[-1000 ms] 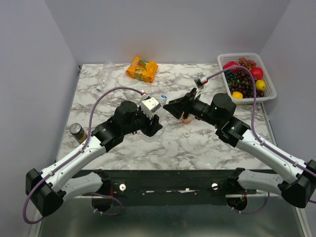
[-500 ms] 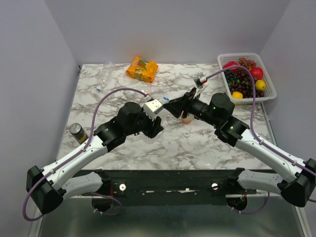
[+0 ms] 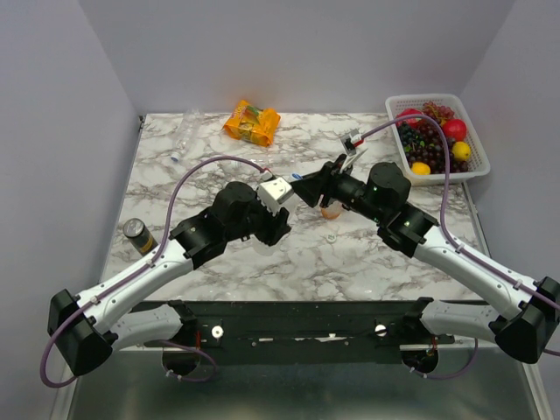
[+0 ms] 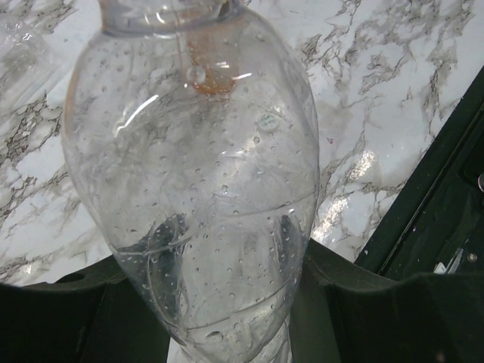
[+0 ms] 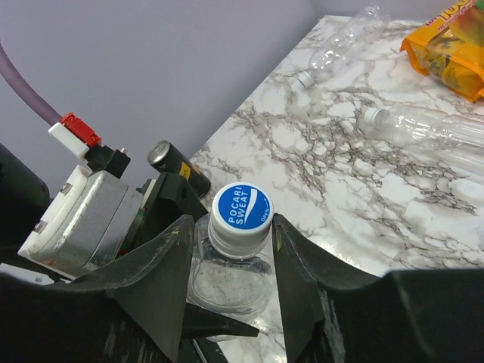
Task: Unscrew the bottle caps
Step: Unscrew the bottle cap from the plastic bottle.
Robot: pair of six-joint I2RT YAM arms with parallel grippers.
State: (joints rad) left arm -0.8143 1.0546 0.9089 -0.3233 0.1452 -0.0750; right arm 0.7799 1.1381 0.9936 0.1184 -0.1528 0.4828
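My left gripper [image 4: 227, 302] is shut on the body of a clear bottle [image 4: 197, 174] and holds it off the table. That bottle's blue cap [image 5: 240, 210], printed POCARI SWEAT, sits between the fingers of my right gripper [image 5: 231, 227], which are not yet shut on its sides. From above, the two grippers meet over the table's middle, the left gripper [image 3: 278, 208] just left of the right gripper [image 3: 306, 185]. Two more clear bottles lie on the marble, one [image 5: 340, 41] at the far left and another [image 5: 431, 128] nearer the middle. A small pale cap [image 3: 331, 237] lies loose on the table.
An orange snack packet [image 3: 252, 122] lies at the back. A dark can [image 3: 137, 234] stands at the left edge. A white basket [image 3: 391, 109] of fruit sits at the back right. A small orange object [image 3: 331, 211] rests under my right wrist.
My left arm has moved the bottle only slightly and my right gripper has barely moved. The blue cap now sits between the right fingers.
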